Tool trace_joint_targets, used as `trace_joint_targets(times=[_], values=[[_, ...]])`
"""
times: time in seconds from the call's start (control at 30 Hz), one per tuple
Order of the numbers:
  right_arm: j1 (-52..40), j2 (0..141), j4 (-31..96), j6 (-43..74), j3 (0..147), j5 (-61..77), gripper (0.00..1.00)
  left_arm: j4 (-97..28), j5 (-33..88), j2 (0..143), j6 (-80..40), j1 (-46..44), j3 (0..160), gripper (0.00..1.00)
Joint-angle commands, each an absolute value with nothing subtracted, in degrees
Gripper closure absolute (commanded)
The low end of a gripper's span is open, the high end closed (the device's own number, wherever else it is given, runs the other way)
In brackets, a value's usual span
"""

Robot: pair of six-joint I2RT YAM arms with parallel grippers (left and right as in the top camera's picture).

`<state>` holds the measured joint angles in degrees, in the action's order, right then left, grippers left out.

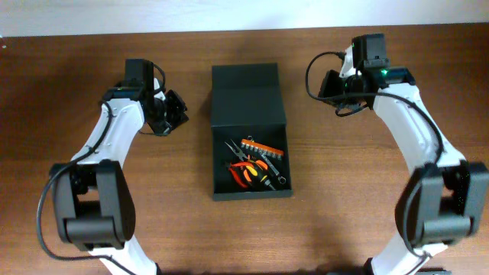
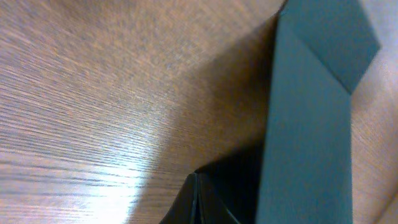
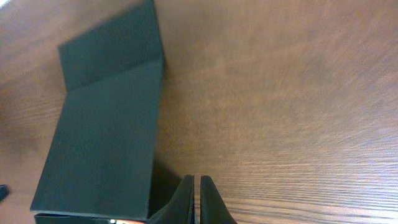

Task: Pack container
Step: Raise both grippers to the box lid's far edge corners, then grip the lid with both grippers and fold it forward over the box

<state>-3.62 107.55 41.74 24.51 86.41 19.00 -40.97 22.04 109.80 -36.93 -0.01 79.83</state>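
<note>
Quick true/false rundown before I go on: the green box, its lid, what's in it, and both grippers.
1. The flap lid of the container lies open. True.
2. The container is empty. False: hand tools lie in it.
3. The left gripper holds a tool. False: it is shut on nothing, beside the container.
4. The right gripper is shut, over the table and outside the container. True.
</note>
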Motion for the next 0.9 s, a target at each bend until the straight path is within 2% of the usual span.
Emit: trace_joint_targets(times=[0.0,0.5,0.87], values=[[-3.20,111.50,41.74,28.23,87.20,28.53,0.96,-40.49,25.50,112.55,-38.33,0.27,80.36,0.98],[-3.51,120.86,40.49,31.99,87.20,33.23,0.96,-33.54,34.39,121.36,-43.97,-1.52,80.36,0.98],[-7.05,125.10,34.74,35.14,87.18,36.14,0.96,-28.34,35.92,124.20,-47.35,-4.54,80.36,0.98]])
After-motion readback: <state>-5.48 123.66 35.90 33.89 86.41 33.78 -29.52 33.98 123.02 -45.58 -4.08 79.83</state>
